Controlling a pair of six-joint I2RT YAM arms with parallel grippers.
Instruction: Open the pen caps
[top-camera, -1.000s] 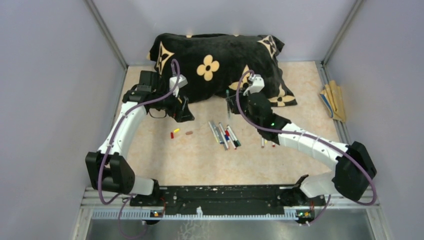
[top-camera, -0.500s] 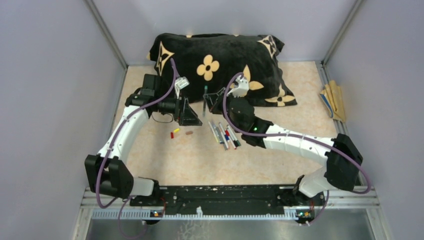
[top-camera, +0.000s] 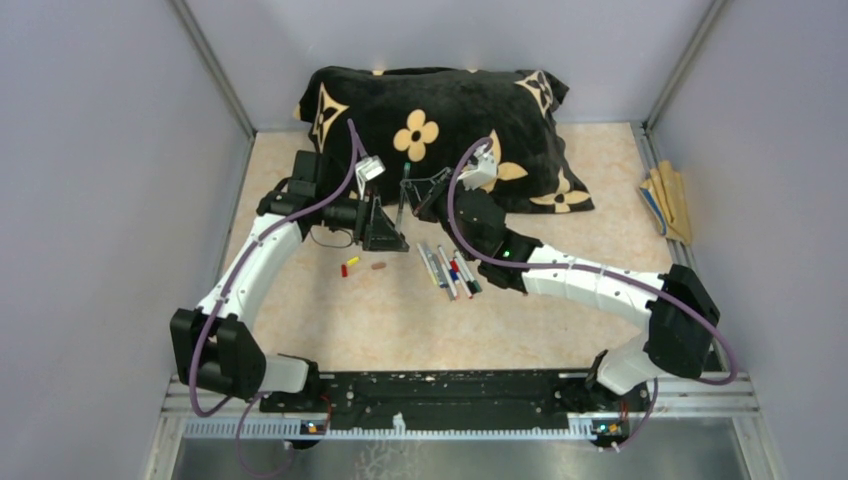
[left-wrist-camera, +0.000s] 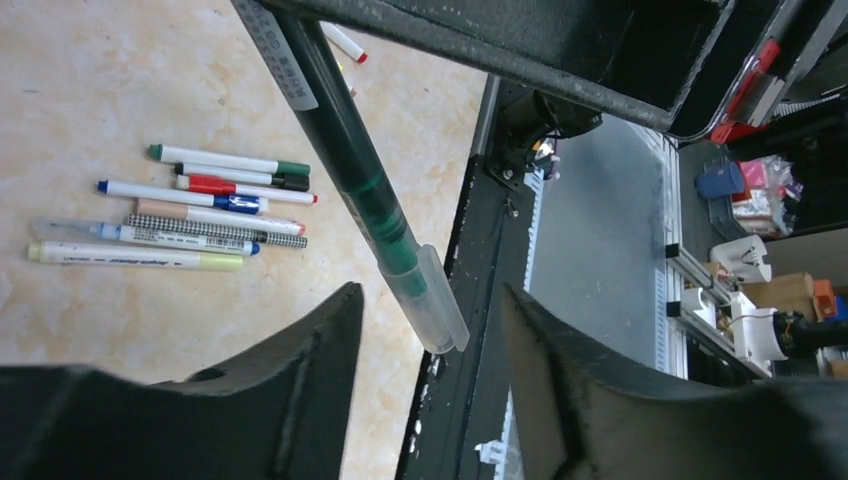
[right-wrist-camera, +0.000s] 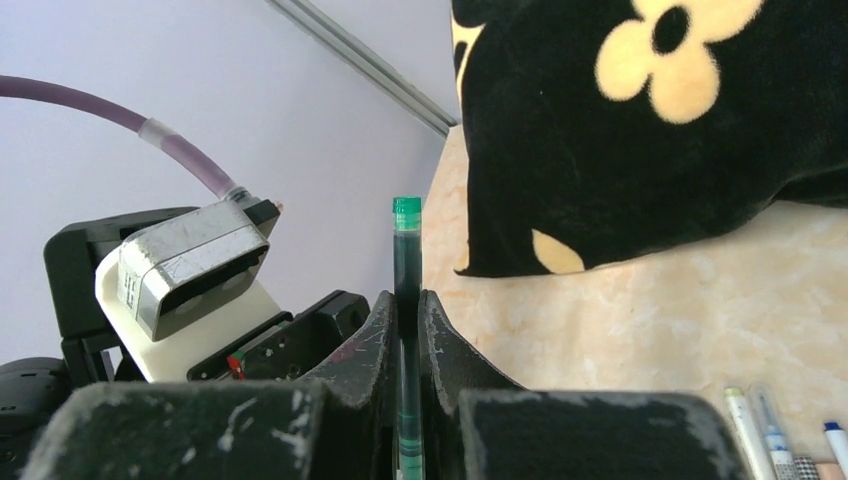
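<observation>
The pen (right-wrist-camera: 406, 255) in the black right claw (right-wrist-camera: 408, 300) is dark green with a clear cap (left-wrist-camera: 436, 308). Beyond the claw, a black pillow (top-camera: 455, 105) bears tan flowers; below it, the tabletop (top-camera: 330, 320) is mottled beige.

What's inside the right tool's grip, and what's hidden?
A dark green pen, clamped in the shut right tool. The barrel between its fingers is covered. The pen's clear cap sticks out beyond them, inside the open left tool, untouched.

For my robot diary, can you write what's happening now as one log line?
left end effector: open, around clear cap, not touching | right end effector: shut on green pen | cap on
</observation>
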